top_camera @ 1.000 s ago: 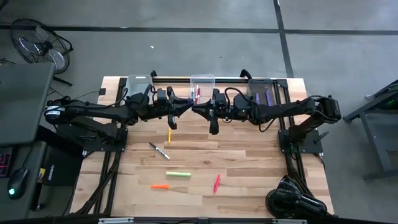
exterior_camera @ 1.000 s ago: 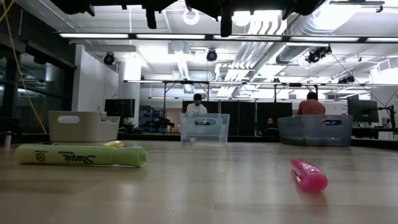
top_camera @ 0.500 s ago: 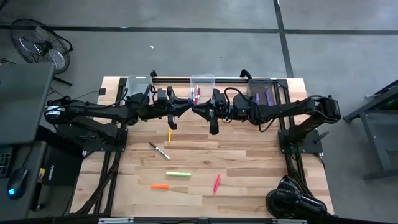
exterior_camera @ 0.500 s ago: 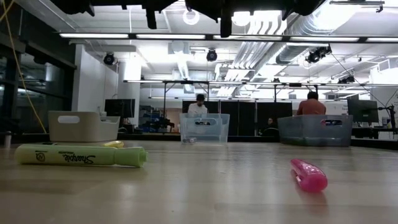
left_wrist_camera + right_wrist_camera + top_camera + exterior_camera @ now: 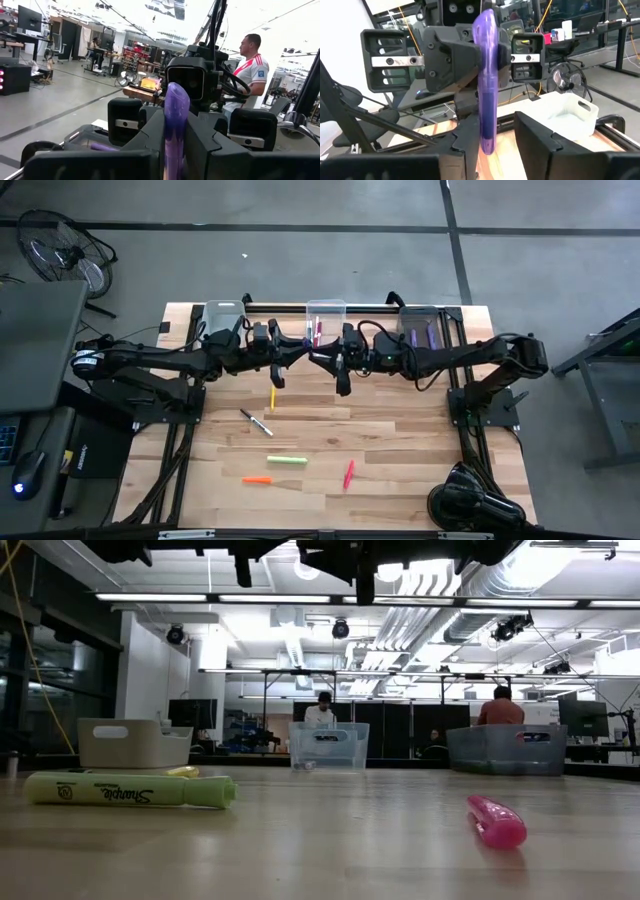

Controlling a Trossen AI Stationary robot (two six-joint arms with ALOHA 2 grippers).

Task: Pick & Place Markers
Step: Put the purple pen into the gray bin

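Both grippers meet nose to nose above the table's far side in the high view, left gripper (image 5: 300, 354) facing right gripper (image 5: 318, 357). Left wrist view: its fingers clamp the upright purple marker (image 5: 176, 125). Right wrist view: own jaws parted around that marker (image 5: 486, 80).

In the high view the 2 grippers meet above the table's middle, where the purple marker (image 5: 486, 80) between them is too small to make out. The low view cuts both arms off along its upper edge. In the left wrist view that marker's lower end is hidden behind the left gripper (image 5: 172, 150). Whether the right gripper (image 5: 492, 145) touches the marker cannot be told. The middle bin's (image 5: 326, 308) contents are too small to count.
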